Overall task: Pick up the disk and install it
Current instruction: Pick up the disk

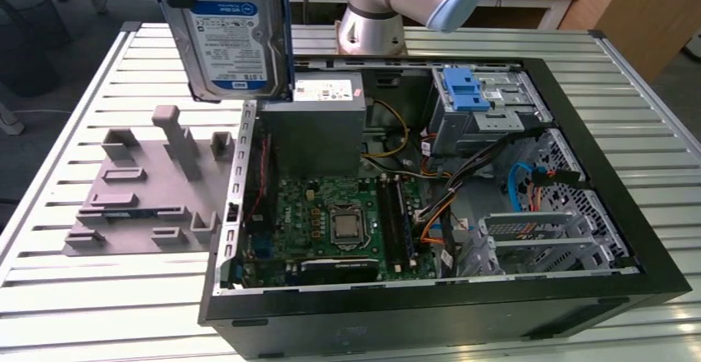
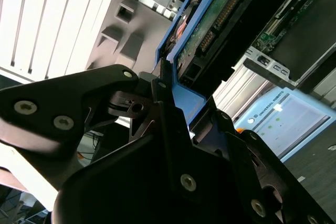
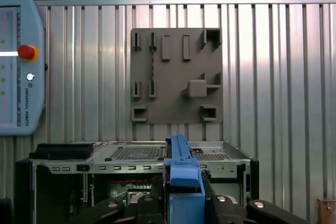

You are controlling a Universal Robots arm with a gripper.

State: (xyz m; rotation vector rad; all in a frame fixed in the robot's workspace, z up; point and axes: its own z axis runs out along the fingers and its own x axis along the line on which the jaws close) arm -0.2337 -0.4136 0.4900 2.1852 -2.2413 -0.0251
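Observation:
The disk (image 1: 225,34), silver with a blue-and-white label and a blue carrier frame, hangs upright in the air. In the exterior view it is above the left wall of the open computer case (image 1: 613,214). In the second wrist view my gripper (image 2: 189,103) is shut on the disk's blue frame, and the disk's green circuit board (image 2: 210,19) faces the camera. In the first wrist view the blue frame edge (image 3: 181,169) stands up from between the black fingers (image 3: 223,208), with the case below it.
A grey fixture plate (image 1: 143,190) with raised blocks lies on the slatted table at the exterior view's left. Inside the case are a grey power supply box (image 1: 312,132), a blue ribbed latch (image 1: 465,95), the motherboard and cables. A teach pendant (image 3: 21,66) lies on the table.

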